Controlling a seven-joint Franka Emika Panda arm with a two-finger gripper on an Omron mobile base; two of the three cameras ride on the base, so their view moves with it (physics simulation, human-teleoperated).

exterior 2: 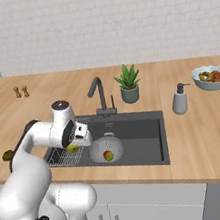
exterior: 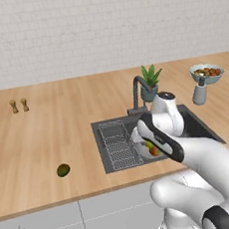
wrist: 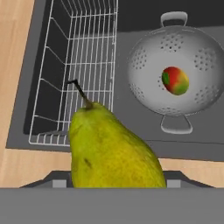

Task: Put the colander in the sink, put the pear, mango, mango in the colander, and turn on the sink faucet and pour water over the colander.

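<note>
Bent low over the sink (exterior 2: pixel 150 125), forearm reaching from the near counter edge — gripper (exterior 2: pixel 73 147) above the wire rack (wrist: pixel 83 52), jaws part-way closed on the pear (wrist: pixel 111 151) (yellow-green, thin dark stem). Hand view alone: perforated metal colander (wrist: pixel 144 70) in the basin with one red-green mango (wrist: pixel 175 80) inside. Left base view: second mango (exterior: pixel 63 170) — darker, oval — on the counter (exterior: pixel 48 133), well apart.
</note>
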